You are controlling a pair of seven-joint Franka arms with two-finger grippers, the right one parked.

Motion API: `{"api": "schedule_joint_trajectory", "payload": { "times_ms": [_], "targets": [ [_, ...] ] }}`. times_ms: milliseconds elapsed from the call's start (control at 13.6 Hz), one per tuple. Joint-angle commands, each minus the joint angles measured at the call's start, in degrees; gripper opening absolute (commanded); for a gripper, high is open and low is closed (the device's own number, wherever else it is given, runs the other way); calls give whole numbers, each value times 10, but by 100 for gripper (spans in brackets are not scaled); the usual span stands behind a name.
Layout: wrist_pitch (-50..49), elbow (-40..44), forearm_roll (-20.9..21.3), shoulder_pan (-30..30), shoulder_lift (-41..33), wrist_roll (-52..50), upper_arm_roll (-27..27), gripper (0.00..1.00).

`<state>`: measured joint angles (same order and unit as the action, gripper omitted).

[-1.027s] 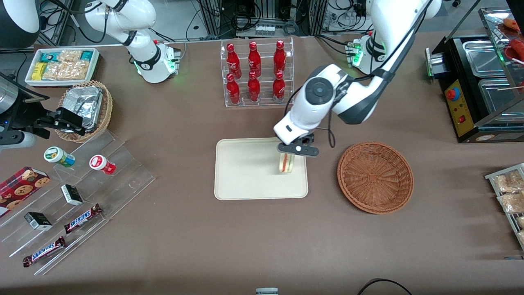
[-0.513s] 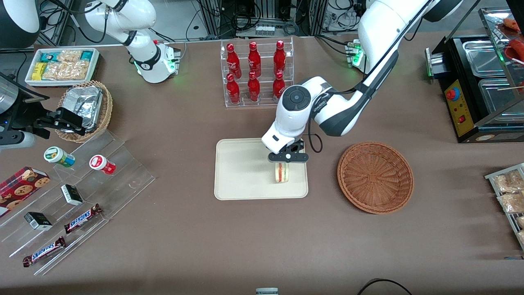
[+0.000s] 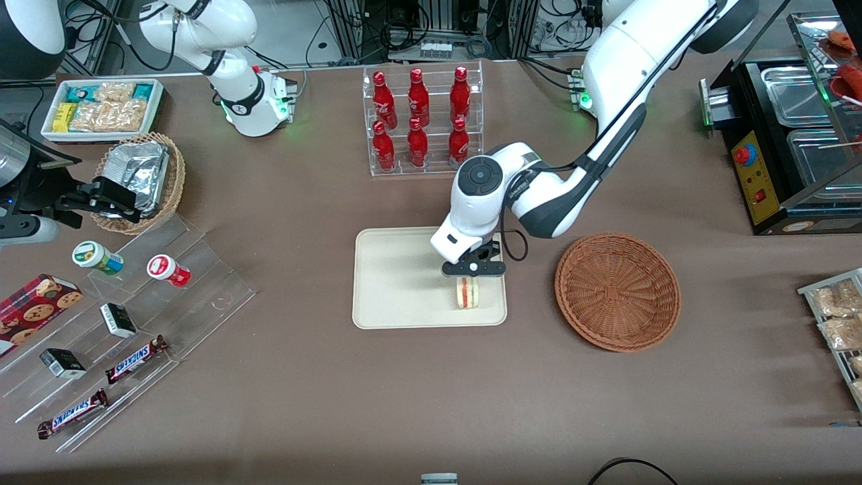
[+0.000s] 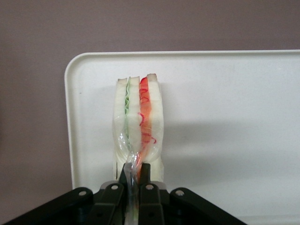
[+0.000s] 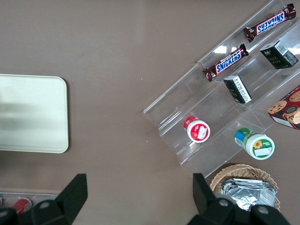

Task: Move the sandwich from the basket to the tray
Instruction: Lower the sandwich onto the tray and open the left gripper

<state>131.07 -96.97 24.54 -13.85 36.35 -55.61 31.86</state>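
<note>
Over tray (image 3: 397,283), claw (image 3: 473,269) lowered sandwich (image 3: 467,294) further.

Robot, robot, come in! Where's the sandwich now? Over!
Hand shut on sandwich, low over the tray. Sandwich at tray's basket-side edge. Basket empty. Nothing in the way.

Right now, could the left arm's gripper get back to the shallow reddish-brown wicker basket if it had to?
Probably yes. The reddish-brown wicker basket sits open beside the cream rectangular tray, with bare table between them. But the gripper is shut on the triangular white-bread sandwich over the tray, so it would need to let go first.
</note>
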Motion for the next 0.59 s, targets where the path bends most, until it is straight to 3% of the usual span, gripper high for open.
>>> {"api": "schedule_joint_trajectory", "payload": {
  "times_ms": [0,367,440,513],
  "targets": [
    [37,21,23,-7,30,-21,0,0],
    [45,26,37,-11,46,-13,2,0],
    [45,28,38,-11,51,-14,2,21],
    [45,29,39,-12,52,-14,2,66]
  ]
}}
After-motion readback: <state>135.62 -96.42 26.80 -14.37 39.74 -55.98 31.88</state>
